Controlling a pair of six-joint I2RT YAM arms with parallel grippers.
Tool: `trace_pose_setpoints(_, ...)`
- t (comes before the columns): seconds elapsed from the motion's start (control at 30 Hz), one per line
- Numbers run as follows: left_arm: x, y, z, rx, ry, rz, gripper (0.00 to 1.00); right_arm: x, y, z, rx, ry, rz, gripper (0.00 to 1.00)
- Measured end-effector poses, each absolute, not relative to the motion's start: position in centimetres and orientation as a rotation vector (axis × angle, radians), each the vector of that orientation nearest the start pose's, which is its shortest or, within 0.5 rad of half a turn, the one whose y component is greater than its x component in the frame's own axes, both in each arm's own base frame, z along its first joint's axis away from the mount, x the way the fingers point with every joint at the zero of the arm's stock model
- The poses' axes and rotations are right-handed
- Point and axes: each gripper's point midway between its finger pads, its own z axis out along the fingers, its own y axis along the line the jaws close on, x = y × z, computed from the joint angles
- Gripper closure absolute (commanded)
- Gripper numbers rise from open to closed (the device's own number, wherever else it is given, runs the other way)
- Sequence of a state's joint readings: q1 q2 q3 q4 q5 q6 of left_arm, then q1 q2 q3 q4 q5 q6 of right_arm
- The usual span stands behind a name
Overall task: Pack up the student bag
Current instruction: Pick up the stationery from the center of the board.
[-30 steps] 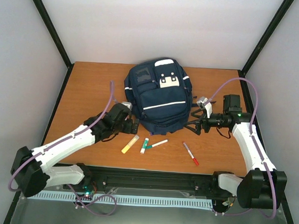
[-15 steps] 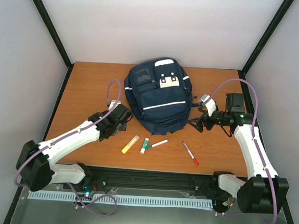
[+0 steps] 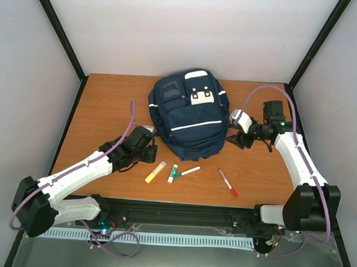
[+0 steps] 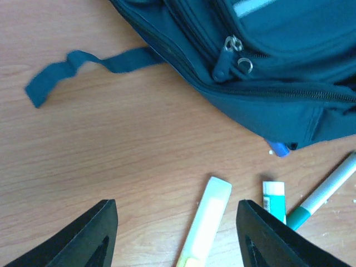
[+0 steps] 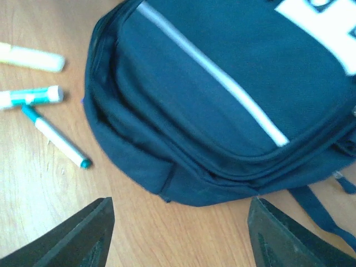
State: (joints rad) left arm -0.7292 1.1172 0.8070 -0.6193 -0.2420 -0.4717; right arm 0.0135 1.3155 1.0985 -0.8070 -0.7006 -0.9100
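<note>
Nearest, a yellow highlighter (image 3: 155, 172), green marker (image 3: 173, 173) and red pen (image 3: 227, 183) lie loose on the bench (image 3: 103, 107). My left jaws hang wide near the highlighter; my right jaws, equally wide, face the student bag (image 3: 189, 119) mid-bench, apparently zipped. Opening it seems the step; next, pinching a zipper pull (image 4: 232, 43).

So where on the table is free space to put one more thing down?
The far-left table, between the student bag and the left edge, is bare. So is the near right, between the red pen and the right arm. Crowded: in front of the bag, around the yellow highlighter and green marker.
</note>
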Motion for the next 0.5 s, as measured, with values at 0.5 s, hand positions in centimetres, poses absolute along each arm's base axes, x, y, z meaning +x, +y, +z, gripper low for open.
trace_pose_setpoints(0.5, 22.1, -19.2, 5.9, 0.336, 2.744, -0.208, 0.33, 30.5, 16.0, 13.0, -1.462, 1.994, 0.31, 0.48)
